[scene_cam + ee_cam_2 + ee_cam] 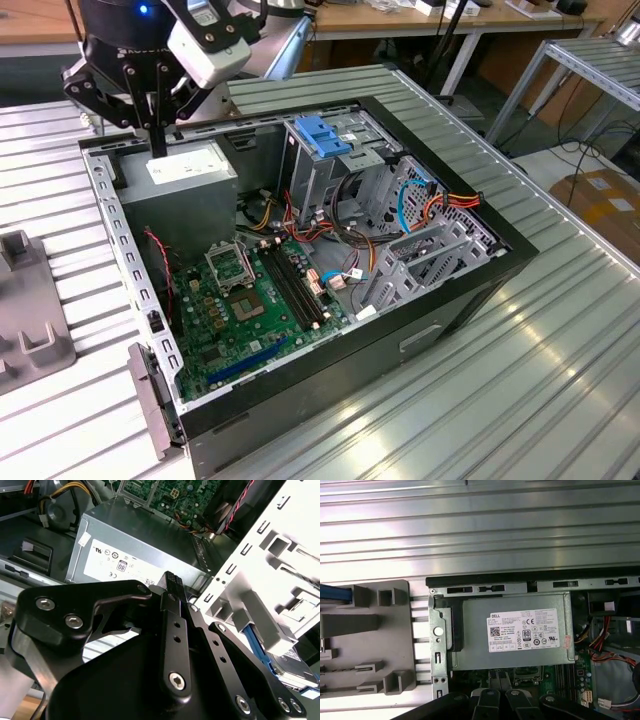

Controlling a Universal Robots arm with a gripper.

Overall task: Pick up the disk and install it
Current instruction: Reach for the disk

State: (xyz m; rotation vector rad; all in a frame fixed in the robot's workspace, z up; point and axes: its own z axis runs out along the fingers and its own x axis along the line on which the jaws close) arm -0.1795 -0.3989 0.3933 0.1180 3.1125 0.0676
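Disk (pixel 335 594) lodged in grey holder (pixel 370 625) just outside the case (pixel 330 385) edge. Gripper (pixel 158 146) above the power supply (pixel 515 630) at a case corner. Holds nothing, fingers pressed together.

Black jaws with silver screws (pixel 176 681), white wrist housing (pixel 208 45).

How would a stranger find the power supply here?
Look at the open computer case on the ribbed table. In its far corner at the exterior view's left, under the end effector, sits the power supply: a grey metal box with a white label, unlike the green motherboard beside it.
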